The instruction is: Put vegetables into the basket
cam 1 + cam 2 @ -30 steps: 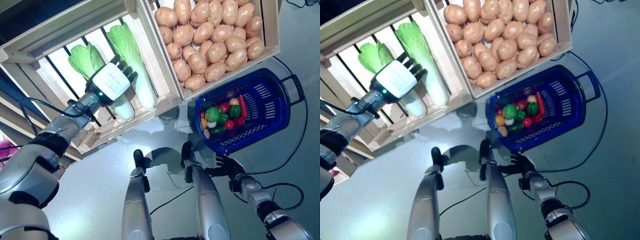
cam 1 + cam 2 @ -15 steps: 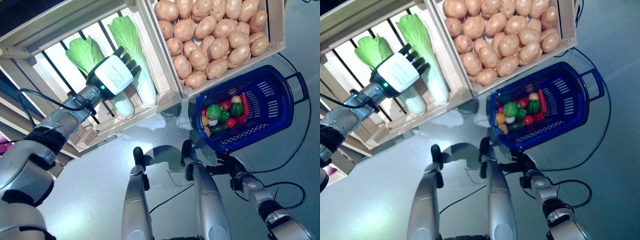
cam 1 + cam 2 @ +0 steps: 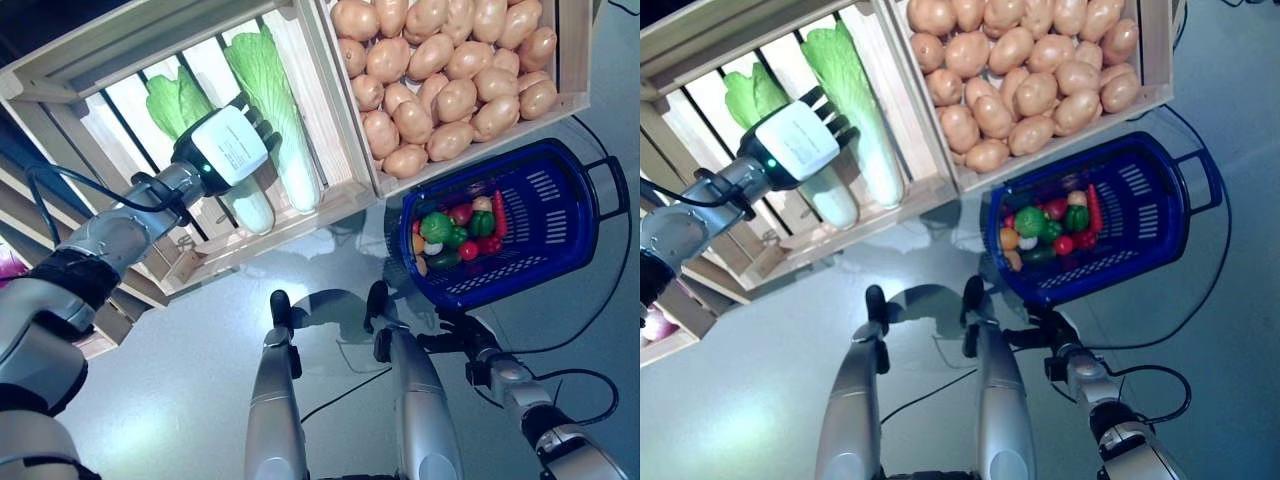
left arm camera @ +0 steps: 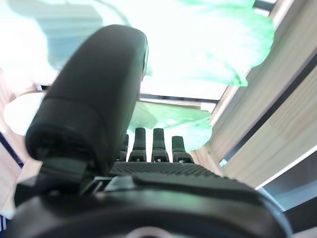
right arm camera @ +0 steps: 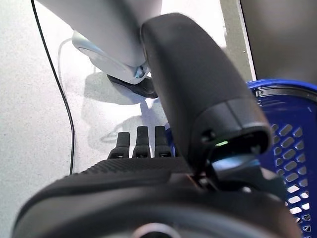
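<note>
Two napa cabbages lie in a slatted wooden crate: a long one and a shorter one beside it. My left hand hovers open over the shorter cabbage's white stem, its straight fingers pointing across toward the long cabbage. The blue basket stands on the floor to the right, holding several small vegetables. My right hand hangs open and empty just below the basket's near rim.
A second wooden crate, right of the cabbage crate and above the basket, is full of potatoes. Lower wooden shelves run along the left. Grey floor lies between the crates and the basket.
The whole view has shifted a little, so the camera moved. My left hand stays over the shorter cabbage, and my right hand stays below the basket.
</note>
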Robot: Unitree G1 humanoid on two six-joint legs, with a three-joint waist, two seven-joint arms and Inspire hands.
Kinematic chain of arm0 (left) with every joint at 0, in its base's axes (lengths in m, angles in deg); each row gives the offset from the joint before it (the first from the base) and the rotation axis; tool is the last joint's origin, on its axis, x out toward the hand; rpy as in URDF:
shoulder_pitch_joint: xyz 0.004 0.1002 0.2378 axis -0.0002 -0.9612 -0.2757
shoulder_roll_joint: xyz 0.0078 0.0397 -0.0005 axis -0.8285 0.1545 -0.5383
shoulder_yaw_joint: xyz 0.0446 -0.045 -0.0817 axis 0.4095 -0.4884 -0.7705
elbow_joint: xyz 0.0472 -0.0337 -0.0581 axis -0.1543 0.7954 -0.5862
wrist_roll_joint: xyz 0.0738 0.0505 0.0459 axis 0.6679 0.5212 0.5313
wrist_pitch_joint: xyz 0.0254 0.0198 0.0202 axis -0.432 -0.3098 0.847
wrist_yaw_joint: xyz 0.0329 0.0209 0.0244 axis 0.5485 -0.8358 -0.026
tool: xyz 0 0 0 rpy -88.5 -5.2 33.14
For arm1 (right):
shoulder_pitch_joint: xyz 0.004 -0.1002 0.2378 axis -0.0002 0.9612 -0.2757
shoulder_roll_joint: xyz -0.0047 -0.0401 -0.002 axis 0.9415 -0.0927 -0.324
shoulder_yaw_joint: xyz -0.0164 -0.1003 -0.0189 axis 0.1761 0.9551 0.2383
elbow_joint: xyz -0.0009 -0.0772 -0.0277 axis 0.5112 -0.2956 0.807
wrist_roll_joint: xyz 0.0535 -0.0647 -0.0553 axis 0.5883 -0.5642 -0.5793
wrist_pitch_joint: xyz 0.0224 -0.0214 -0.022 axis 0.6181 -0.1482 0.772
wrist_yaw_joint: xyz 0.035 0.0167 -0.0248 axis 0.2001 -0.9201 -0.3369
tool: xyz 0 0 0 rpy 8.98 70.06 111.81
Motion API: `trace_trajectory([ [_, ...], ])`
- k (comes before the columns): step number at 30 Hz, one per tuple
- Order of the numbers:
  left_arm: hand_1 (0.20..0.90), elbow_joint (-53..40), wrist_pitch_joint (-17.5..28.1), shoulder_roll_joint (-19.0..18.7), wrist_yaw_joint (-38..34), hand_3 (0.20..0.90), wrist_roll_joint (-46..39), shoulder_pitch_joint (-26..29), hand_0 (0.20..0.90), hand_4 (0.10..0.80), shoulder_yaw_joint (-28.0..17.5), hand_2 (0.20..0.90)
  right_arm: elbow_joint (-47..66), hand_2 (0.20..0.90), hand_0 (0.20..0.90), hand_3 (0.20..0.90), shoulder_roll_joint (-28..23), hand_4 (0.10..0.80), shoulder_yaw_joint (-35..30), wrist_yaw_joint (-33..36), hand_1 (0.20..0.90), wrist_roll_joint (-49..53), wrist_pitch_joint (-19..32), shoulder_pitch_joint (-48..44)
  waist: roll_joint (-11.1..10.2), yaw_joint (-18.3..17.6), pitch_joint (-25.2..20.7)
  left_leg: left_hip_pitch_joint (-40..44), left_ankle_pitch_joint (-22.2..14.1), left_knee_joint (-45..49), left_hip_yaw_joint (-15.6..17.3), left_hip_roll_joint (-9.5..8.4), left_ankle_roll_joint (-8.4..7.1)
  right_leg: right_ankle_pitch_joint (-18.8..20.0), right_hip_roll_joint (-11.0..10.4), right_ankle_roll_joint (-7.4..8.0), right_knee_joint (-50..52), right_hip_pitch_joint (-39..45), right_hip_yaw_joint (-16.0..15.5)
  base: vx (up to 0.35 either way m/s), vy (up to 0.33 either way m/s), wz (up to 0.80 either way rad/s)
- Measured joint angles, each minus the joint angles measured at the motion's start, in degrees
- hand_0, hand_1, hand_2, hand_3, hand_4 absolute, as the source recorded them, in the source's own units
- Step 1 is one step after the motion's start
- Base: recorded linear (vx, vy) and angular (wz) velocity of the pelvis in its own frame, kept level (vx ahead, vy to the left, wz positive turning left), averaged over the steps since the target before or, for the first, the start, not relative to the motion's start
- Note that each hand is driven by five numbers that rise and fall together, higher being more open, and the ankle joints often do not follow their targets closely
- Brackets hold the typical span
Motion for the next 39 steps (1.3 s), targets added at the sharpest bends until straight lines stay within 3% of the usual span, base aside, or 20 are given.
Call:
trace_trajectory([
  [3, 0.9, 0.3, 0.0, -1.2, 0.9, 0.9, -0.3, -0.1, 0.9, 0.8, 0.3, 0.9, 0.6, 0.9, 0.9, 0.9, -0.1, 0.8, -0.2, 0.0, 0.9, 0.1, 0.0, 0.6, 0.0, 0.5, 0.0, -0.3, 0.0, 0.1, -0.1, 0.04, 0.0, 0.0, 0.0, -0.01, 0.0, -0.2, -0.1, 0.001, 0.001, 0.03],
  [6, 0.9, 7.3, -1.0, -1.6, 4.7, 0.9, -0.6, -0.2, 0.9, 0.8, -0.4, 0.9, 1.0, 0.9, 0.9, 0.9, -0.1, 0.8, -0.3, 0.0, 0.9, 0.2, 0.1, 0.7, 0.0, 0.5, 0.0, -0.7, 0.1, 0.2, -0.1, 0.03, -0.05, 0.0, -0.1, -0.01, -0.1, -0.5, -0.2, 0.0, 0.0, 0.0],
  [10, 0.9, 9.8, -2.5, -3.4, 5.2, 0.9, -1.2, -3.1, 0.9, 0.8, -5.1, 0.9, 1.7, 0.9, 0.9, 0.9, -0.1, 0.8, -0.4, 0.2, 0.9, 1.7, 0.1, 1.6, 0.0, 0.6, 0.0, -0.8, 0.4, 0.1, -0.2, 0.02, -0.06, -0.3, -0.1, 0.36, 0.0, -0.4, -0.7, 0.005, 0.004, 0.03],
  [15, 0.9, 10.2, -4.6, -3.6, 4.5, 0.9, -1.4, -5.1, 0.9, 0.8, -7.5, 0.9, 1.9, 0.9, 0.9, 0.9, -0.1, 0.8, -0.4, 0.3, 0.9, 1.7, 0.1, 1.9, 0.0, 0.7, 0.0, -0.8, 0.4, 0.0, -0.8, -0.05, -0.02, -0.4, -0.3, 0.15, -0.1, 0.2, -1.5, -0.004, 0.012, 0.07],
  [23, 0.9, 13.8, -5.8, -3.6, -8.1, 0.9, -5.7, -9.4, 0.9, 0.8, -9.5, 0.9, 2.7, 0.9, 0.9, 0.9, -0.1, 0.8, -0.3, 0.9, 0.9, 1.7, 1.2, 2.4, 0.0, 0.7, 0.0, -1.1, 0.3, 0.5, -1.2, -0.05, 0.2, -0.7, -0.4, 0.39, 0.0, 0.1, -1.6, -0.001, 0.005, 0.01],
  [34, 0.9, 18.9, -5.8, -3.6, -21.3, 0.9, -8.6, -9.2, 0.9, 0.8, -11.7, 0.9, 7.0, 0.9, 0.9, 0.9, 0.0, 0.8, -0.2, 2.4, 0.9, 1.6, 1.2, 3.8, -1.7, 0.3, 0.0, -2.7, -0.1, 1.7, -1.4, 0.08, 0.23, -0.6, -0.3, 0.51, 0.0, -0.7, -1.9, -0.001, 0.008, 0.01],
  [35, 0.811, 19.2, -5.8, -3.6, -21.7, 0.811, -9.6, -9.1, 0.811, 0.74, -11.7, 0.811, 7.4, 0.9, 0.9, 0.9, 0.0, 0.8, -0.2, 2.5, 0.9, 1.6, 1.2, 3.8, -2.0, 0.2, 0.0, -2.9, -0.3, 2.0, -1.4, 0.12, 0.25, -0.6, -0.3, 0.53, 0.0, -0.7, -1.9, 0.0, 0.0, 0.0],
  [37, 0.3, 19.3, -5.8, -3.6, -22.1, 0.3, -10.2, -8.9, 0.3, 0.4, -12.0, 0.3, 8.0, 0.9, 0.9, 0.9, 0.0, 0.8, -0.2, 2.8, 0.9, 1.6, 1.2, 3.9, -2.6, 0.2, 0.0, -3.0, -0.4, 2.3, -1.5, 0.11, 0.32, -0.6, -0.3, 0.59, 0.0, -0.7, -1.9, 0.0, 0.0, 0.0],
  [39, 0.3, 19.5, -5.8, -3.6, -22.4, 0.3, -10.2, -8.9, 0.3, 0.4, -12.1, 0.3, 8.6, 0.9, 0.9, 0.9, 0.1, 0.8, -0.2, 3.4, 0.9, 1.6, 1.2, 4.0, -3.1, 0.2, 0.0, -3.0, -0.4, 2.4, -1.5, 0.09, 0.34, -0.5, -0.3, 0.62, 0.0, -0.7, -1.9, 0.0, 0.0, 0.0],
])
